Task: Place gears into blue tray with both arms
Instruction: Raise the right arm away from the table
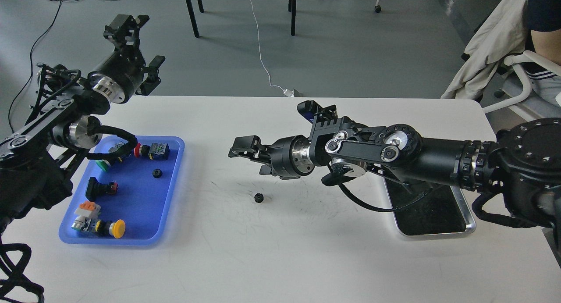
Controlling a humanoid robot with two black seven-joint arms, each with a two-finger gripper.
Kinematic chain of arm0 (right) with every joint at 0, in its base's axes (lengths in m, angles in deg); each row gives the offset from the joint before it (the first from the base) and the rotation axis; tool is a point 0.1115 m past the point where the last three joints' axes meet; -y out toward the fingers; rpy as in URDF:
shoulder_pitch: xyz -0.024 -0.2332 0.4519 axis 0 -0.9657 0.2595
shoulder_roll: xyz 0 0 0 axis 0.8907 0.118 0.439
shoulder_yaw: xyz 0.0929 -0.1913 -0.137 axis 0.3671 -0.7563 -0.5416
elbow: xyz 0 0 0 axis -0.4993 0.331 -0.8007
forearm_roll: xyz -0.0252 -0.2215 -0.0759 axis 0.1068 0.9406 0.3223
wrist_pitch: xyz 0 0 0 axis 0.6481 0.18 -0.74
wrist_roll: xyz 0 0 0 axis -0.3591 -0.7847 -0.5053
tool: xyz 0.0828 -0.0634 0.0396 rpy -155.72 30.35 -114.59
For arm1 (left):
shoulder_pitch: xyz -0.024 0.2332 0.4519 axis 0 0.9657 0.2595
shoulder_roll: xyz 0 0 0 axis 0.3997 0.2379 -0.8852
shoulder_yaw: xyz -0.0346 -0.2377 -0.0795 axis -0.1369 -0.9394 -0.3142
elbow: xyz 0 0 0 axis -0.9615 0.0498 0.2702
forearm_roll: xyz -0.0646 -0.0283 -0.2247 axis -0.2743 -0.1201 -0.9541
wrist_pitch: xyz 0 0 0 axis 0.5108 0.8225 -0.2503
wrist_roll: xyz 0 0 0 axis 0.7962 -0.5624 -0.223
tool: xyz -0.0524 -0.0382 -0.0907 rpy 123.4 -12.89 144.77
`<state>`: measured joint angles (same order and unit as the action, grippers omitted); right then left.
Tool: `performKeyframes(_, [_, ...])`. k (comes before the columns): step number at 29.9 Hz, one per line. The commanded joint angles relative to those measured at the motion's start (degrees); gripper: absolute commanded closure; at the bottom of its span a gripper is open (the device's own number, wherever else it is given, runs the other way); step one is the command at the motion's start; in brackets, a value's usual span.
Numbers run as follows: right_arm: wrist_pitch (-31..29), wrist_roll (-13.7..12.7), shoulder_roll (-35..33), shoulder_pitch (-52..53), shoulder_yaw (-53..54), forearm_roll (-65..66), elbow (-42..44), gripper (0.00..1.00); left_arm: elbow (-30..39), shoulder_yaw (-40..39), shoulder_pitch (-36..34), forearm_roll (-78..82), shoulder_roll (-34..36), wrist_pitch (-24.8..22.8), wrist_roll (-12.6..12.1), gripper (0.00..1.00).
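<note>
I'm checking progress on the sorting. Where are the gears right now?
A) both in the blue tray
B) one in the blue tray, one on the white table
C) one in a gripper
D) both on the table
B: one gear lies in the blue tray, the other gear on the white table.

Both arms matte black. Left arm (65, 114): silver wrist ring, loose black cables, flat link bars. Right arm (394, 156): silver wrist ring, round joint caps w/ small screws, ribbed collar, one looping black cable underneath.
</note>
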<state>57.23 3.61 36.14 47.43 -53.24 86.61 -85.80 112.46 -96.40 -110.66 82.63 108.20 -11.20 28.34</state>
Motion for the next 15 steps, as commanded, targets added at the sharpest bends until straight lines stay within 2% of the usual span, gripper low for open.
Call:
performKeyframes(1, [-1.7,0.3,0.0,1.4,3.0,-0.3,-0.3,0.03,0.0,0.2,-0.3,0.2,-0.2,-0.1,-0.2,0.0])
performKeyframes(2, [-2.0,0.3,0.0,1.6,4.2,-0.3,-0.6,0.03,0.0,0.2,-0.3,0.4,-0.2,-0.1,-0.4,0.0])
performKeyframes(4, [-2.6,0.4,-5.1,1.6,7.7,-0.4,-1.1,0.03,0.0,0.3,-0.5,1.7,-0.2,0.0,-0.5,0.0])
performKeyframes(10, [-7.1,0.5,-27.5,-5.5,23.9,-0.4,-5.7,0.03,0.6,0.5,-0.4,9.3,-0.6,0.1,-1.3,0.0])
performKeyframes(12, [-10.0,0.7,-33.6,-10.1,31.8,-0.5,-6.3,0.03,1.1,0.6,-0.5,10.5,-0.6,0.1,-2.9,0.0])
performKeyframes(15, [-14.6,1.4,-39.7,-20.4,44.0,-5.1,-5.7,0.03,3.8,0.7,-0.4,12.6,-0.1,0.0,-6.8,0.0])
